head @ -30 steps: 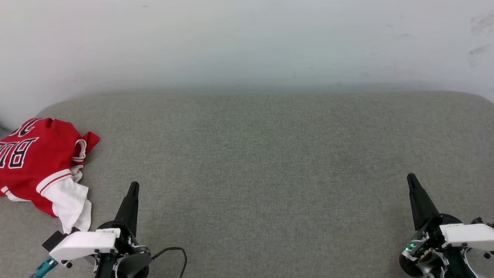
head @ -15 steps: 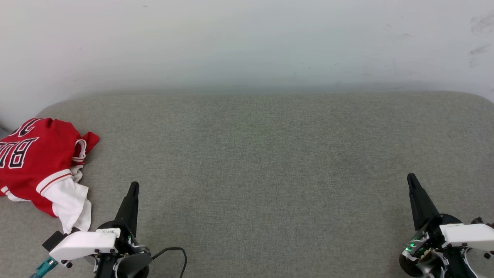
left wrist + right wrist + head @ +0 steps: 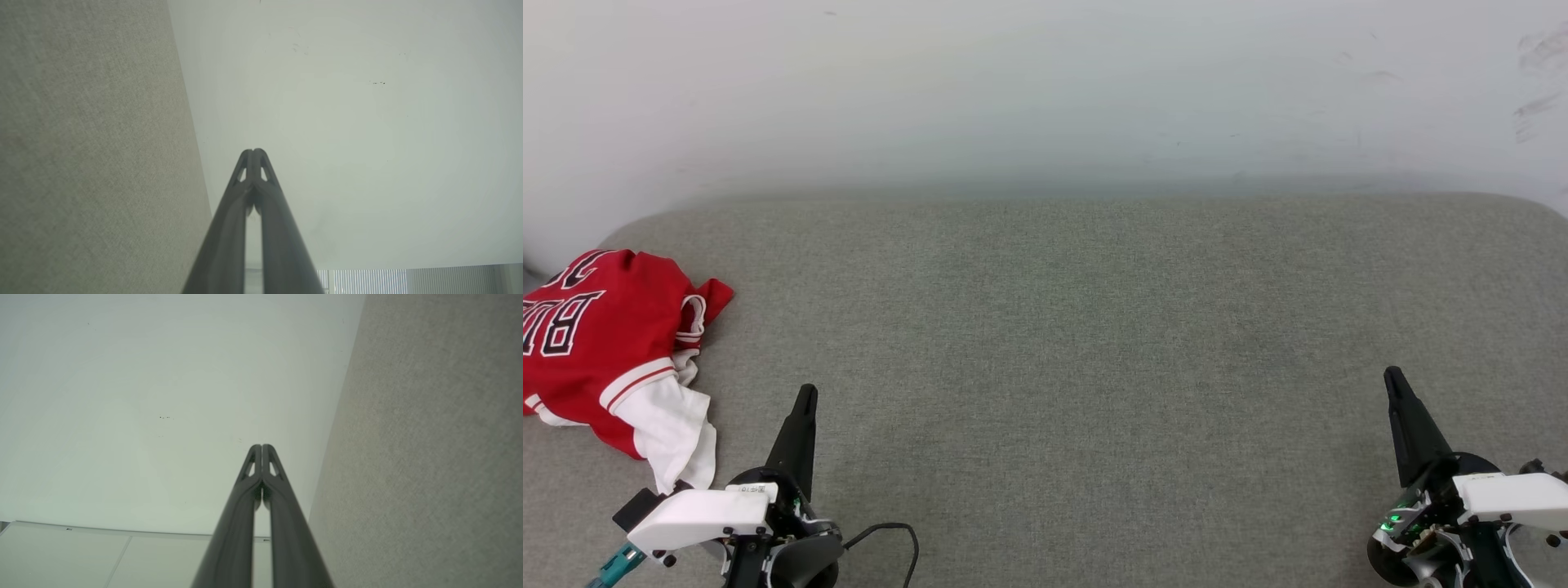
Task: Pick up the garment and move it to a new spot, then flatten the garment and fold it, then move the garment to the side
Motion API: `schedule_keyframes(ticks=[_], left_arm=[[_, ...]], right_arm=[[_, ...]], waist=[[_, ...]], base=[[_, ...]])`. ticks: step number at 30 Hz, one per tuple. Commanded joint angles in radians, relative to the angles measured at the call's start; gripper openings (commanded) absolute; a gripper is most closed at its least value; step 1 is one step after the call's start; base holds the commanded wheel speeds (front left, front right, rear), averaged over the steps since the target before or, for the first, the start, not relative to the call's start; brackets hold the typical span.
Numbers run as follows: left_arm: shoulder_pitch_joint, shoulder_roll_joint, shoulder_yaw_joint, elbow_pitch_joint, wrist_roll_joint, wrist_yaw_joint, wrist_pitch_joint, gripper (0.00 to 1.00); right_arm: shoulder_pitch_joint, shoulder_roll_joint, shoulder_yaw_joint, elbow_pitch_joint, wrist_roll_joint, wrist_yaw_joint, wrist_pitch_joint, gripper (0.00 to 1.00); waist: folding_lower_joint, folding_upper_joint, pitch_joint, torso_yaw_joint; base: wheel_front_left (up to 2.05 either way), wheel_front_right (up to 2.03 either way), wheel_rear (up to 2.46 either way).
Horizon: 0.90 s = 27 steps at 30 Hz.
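Shirt awaiting pickup.
The grey cushion (image 3: 1094, 367) is spanning the frame; the red shirt (image 3: 596, 343) is lying bunched at its left edge, up-left of the nearer left claw (image 3: 806, 392); the right claw (image 3: 1391, 374) is sitting lower right; both are pinched closed, empty.

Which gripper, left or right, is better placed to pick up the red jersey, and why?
Left. The left gripper, shut, sits close beside the garment at the left end of the grey surface. The right gripper, also shut, sits far across at the right. Either must open first.
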Motion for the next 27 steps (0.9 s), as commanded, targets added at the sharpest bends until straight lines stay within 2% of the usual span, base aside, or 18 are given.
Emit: schedule_keyframes(ticks=[1,9,10,19,27], left_arm=[[-0.006,-0.002,0.003,0.0,0.002,-0.003,0.002,0.0],[-0.006,-0.002,0.003,0.0,0.002,-0.003,0.002,0.0],[0.0,0.0,0.0,0.0,0.0,0.0,0.0,1.0],[0.029,-0.002,-0.013,0.014,0.017,0.001,-0.027,1.0],[0.043,-0.002,-0.011,0.002,0.061,0.001,-0.066,1.0]], right_arm=[[-0.011,0.004,0.0,0.001,-0.005,0.0,0.001,0.0],[-0.011,0.004,0.0,0.001,-0.005,0.0,0.001,0.0],[0.0,0.0,0.0,0.0,0.0,0.0,0.0,1.0],[0.024,0.001,0.018,0.024,-0.018,0.0,-0.026,1.0],[0.024,0.001,0.027,0.04,-0.091,0.0,-0.066,1.0]], waist=[[0.0,0.0,0.0,0.0],[0.0,0.0,0.0,0.0],[0.0,0.0,0.0,0.0],[0.0,0.0,0.001,-0.001],[0.0,0.0,0.001,-0.002]], base=[[0.0,0.0,0.0],[0.0,0.0,0.0],[0.0,0.0,0.0],[0.0,0.0,0.0],[0.0,0.0,0.0]])
